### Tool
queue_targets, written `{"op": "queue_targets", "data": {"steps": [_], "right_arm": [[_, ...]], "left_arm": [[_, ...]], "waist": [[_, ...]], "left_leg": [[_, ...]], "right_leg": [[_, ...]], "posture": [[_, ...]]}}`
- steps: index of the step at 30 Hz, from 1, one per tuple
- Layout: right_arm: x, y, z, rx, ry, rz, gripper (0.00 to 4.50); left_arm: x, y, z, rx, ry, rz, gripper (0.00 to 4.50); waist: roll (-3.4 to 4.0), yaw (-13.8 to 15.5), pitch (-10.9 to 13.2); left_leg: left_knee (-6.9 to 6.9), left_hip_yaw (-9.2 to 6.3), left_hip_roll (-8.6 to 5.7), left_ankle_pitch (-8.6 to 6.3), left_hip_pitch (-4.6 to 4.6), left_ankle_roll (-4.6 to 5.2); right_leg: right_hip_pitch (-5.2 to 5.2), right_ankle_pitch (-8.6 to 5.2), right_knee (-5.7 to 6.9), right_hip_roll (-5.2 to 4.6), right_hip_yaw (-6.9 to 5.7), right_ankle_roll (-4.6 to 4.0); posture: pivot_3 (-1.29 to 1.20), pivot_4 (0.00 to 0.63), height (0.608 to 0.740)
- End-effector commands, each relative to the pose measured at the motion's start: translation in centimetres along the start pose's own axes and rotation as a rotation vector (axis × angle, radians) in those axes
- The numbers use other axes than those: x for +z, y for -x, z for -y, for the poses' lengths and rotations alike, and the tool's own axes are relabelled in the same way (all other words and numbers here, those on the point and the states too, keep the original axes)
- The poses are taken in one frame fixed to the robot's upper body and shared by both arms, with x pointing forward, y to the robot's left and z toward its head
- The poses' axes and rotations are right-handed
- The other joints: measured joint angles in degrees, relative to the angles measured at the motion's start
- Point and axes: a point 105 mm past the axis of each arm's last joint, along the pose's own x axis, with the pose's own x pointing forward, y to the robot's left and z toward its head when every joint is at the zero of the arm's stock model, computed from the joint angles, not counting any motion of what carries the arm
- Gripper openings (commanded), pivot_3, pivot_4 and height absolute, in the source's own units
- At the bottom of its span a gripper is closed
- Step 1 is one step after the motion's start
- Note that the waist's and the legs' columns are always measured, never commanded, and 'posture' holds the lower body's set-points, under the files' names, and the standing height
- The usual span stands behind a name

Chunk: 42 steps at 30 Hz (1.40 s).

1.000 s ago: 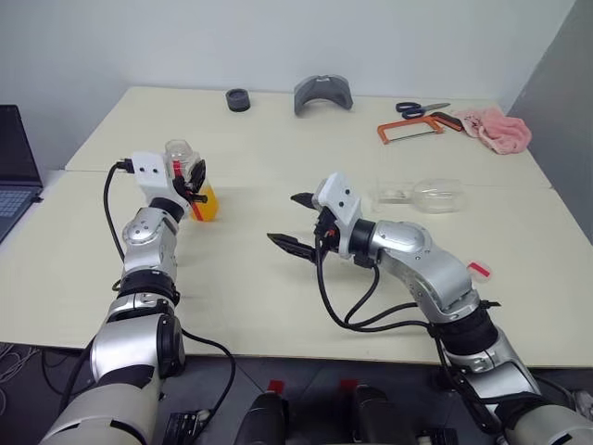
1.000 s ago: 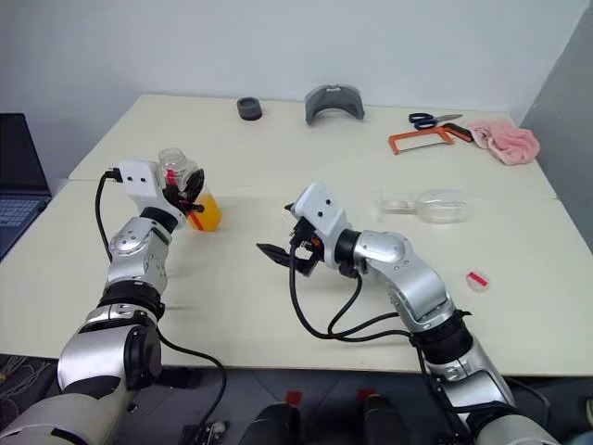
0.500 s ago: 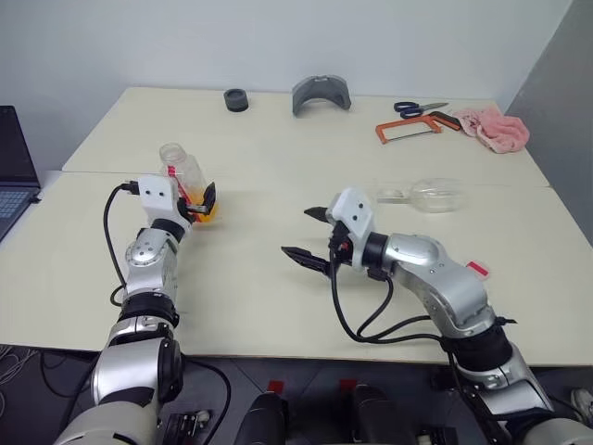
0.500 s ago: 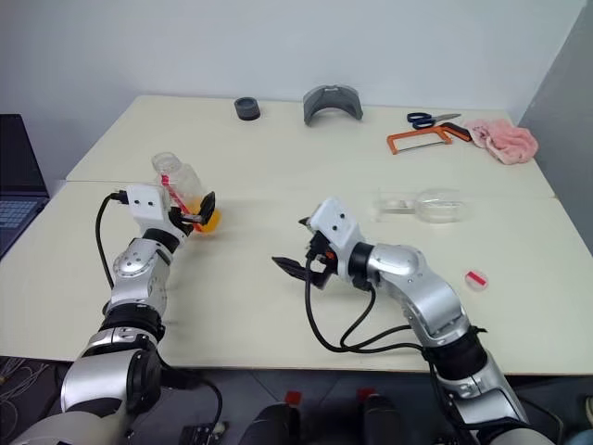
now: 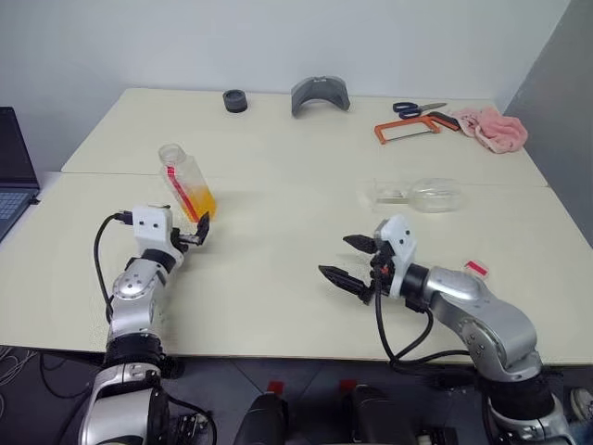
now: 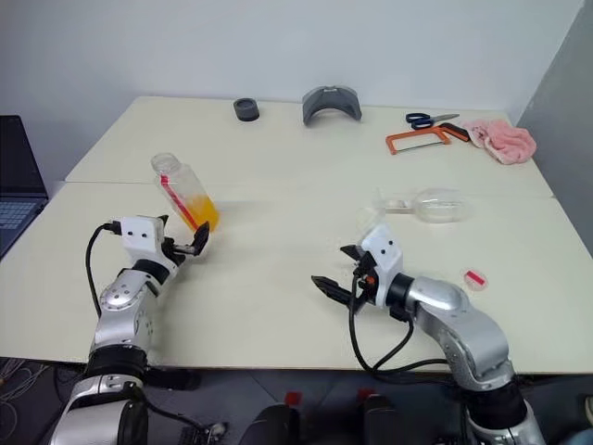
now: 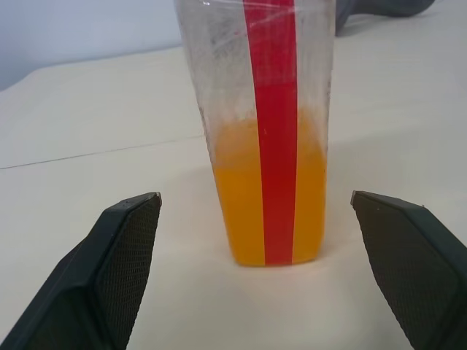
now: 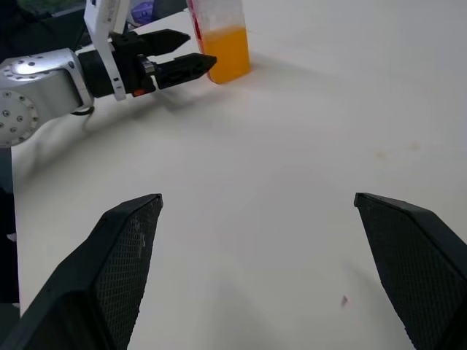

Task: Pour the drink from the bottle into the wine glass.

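While bottle stands uncapped at table's left, upright, drink filling lower half, left gripper gapes wide just short of it. Wine glass lies on side, well right. Right gripper wide, empty. Advice: right glass first; regrip bottle squarely mid-body.

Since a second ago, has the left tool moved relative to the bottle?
Yes. The left tool has let go and pulled back toward the robot; the bottle stands on the table beyond its open fingers.
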Motion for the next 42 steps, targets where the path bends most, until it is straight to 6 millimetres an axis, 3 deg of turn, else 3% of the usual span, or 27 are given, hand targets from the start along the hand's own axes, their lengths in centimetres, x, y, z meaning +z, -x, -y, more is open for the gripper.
{"op": "queue_targets", "data": {"steps": [1,5,7,11,16,23,30,42], "right_arm": [[1.6,1.1,1.1,-0.109,-0.039,0.103,4.5],[1.4,1.6,2.5,-0.247,-0.122,0.128,4.5],[0.7,1.2,3.6,-0.332,-0.243,0.121,4.5],[0.5,-0.1,4.9,-0.405,-0.505,0.194,4.5],[0.3,-1.5,6.4,-0.491,-0.66,0.24,4.5],[0.7,-2.7,10.2,-0.602,-0.814,0.352,4.5],[1.3,-3.9,13.1,-0.656,-0.888,0.454,4.5],[0.0,-4.6,17.5,-0.786,-1.097,0.562,4.5]], "left_arm": [[0.8,1.3,0.1,-0.051,-0.027,0.031,4.49],[0.3,3.1,1.7,-0.163,-0.055,0.024,4.49],[0.1,3.6,2.5,-0.212,-0.055,0.02,4.49],[1.3,4.0,7.2,-0.483,0.001,0.033,4.49],[3.1,4.2,10.2,-0.704,0.04,0.018,4.49],[6.3,3.6,12.5,-0.89,0.041,0.044,4.49],[6.2,4.1,13.2,-1.019,-0.009,-0.008,4.49],[7.2,3.3,13.8,-1.069,-0.035,0.027,4.49]], "waist": [[0.02,0.0,0.0],[0.01,0.0,0.0],[0.02,0.2,0.0],[0.02,0.1,0.0],[0.04,0.0,0.0],[0.06,-0.2,0.0],[0.12,-1.3,0.0],[0.17,-1.5,0.1]], "left_leg": [[-0.02,0.02,0.02,0.0,0.03,0.0],[-0.03,0.02,0.1,0.0,0.05,0.0],[-0.03,0.0,0.1,0.0,0.06,0.0],[-0.03,0.0,0.1,0.0,0.09,-0.01],[-0.08,0.06,0.04,0.0,0.13,0.0],[-0.08,0.23,0.0,0.0,0.19,0.0],[-0.16,0.33,0.0,0.0,0.23,0.0],[-0.16,0.35,0.02,0.0,0.23,0.0]], "right_leg": [[0.0,0.0,0.0,0.0,0.02,0.0],[0.03,0.0,0.0,-0.01,0.03,0.0],[0.07,0.0,0.0,-0.01,0.02,0.0],[0.12,0.0,0.01,0.0,0.01,-0.01],[0.11,0.0,0.01,0.04,0.04,-0.01],[0.11,0.0,0.02,0.13,0.1,-0.01],[0.11,-0.01,0.03,0.22,0.1,-0.03],[0.09,-0.01,0.03,0.2,0.15,-0.04]], "posture": [[0.0,0.15,0.74],[0.0,0.15,0.74],[0.0,0.15,0.74],[0.0,0.15,0.74],[0.0,0.15,0.74],[0.0,0.15,0.74],[0.0,0.15,0.74],[0.0,0.15,0.74]]}}
